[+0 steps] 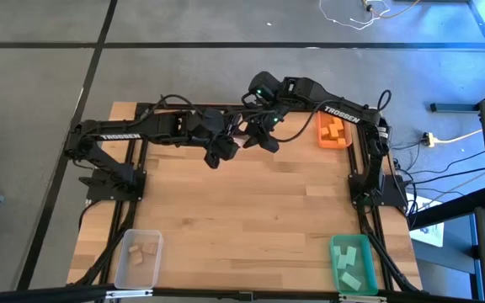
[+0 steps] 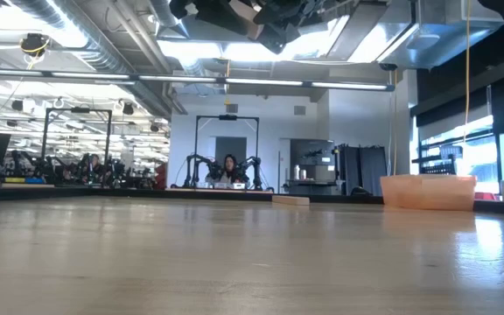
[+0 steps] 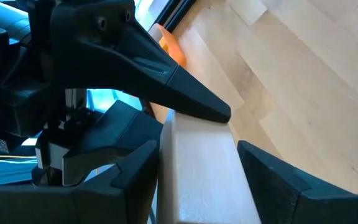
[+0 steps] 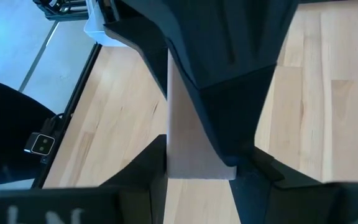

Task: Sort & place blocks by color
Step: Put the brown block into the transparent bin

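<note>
Pale wood block [image 3: 201, 168] held in the air above the far middle of the tabletop [image 1: 251, 210], pinched by both the left tool [image 1: 223, 150] and the right tool [image 1: 263, 135], which meet there.

Pale natural-wood block [image 3: 201, 180], smooth and matt, sits between matt black plastic fingers [image 3: 272, 180]. The table [image 1: 251, 210] is light planked wood with a soft sheen. The orange bin [image 2: 427, 191] looks like translucent plastic.
</note>
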{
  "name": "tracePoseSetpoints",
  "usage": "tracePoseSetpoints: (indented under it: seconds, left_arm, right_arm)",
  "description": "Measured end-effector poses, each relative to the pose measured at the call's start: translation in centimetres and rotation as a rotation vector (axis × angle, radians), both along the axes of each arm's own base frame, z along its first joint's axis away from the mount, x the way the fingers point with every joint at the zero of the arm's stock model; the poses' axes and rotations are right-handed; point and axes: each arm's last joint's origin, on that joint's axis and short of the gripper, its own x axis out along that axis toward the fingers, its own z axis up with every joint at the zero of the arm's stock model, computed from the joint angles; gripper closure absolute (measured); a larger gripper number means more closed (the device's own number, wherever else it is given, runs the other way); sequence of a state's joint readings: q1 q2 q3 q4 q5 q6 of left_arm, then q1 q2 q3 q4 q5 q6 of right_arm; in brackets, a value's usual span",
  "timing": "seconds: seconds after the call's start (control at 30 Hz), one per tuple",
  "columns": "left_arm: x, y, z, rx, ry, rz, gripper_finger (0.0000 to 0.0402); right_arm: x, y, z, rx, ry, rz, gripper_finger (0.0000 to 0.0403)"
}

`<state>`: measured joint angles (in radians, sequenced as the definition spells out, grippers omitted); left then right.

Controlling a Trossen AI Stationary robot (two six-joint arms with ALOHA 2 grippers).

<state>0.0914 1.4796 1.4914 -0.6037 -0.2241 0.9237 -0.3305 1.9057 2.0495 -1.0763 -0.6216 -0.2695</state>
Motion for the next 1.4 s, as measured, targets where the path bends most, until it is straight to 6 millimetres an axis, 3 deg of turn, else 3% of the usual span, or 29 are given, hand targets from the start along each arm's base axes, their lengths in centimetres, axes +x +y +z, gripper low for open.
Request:
tracePoseSetpoints:
  seconds: [0.17, 0.37, 0.73, 0.8, 1.07, 1.23, 1.4]
  left_arm:
    - [0.0, 0.0, 0.0, 0.004, 0.001, 0.002, 0.0208]
    - [0.0, -0.3, 0.0, 0.045, 0.011, 0.014, 0.027]
    - [-0.1, -0.7, -0.2, 0.048, 0.033, 0.026, 0.0271]
    - [-0.2, -0.7, -0.4, 0.039, 0.049, 0.033, 0.0271]
    - [-1.2, -0.5, -1.7, -0.072, 0.168, 0.13, 0.0279]
    - [-3.2, -0.8, -2.3, -0.205, 0.295, 0.235, 0.0279]
    - [-6.1, -1.5, -2.9, -0.493, 0.494, 0.365, 0.0279]
  right_arm:
    - [0.0, 0.0, 0.0, -0.001, -0.002, 0.0, 0.0275]
    - [0.0, 0.0, 0.0, 0.012, -0.003, 0.006, 0.0275]
    - [0.0, 0.0, 0.0, 0.009, 0.002, 0.002, 0.0275]
    - [0.0, 0.0, 0.0, 0.006, 0.002, 0.0, 0.026]
    - [-0.6, -1.1, 0.2, 0.001, 0.012, -0.037, 0.0163]
    - [-1.3, -2.5, 0.1, 0.012, 0.034, -0.074, 0.0154]
    - [-1.7, -3.4, 0.0, 0.015, 0.041, -0.099, 0.0155]
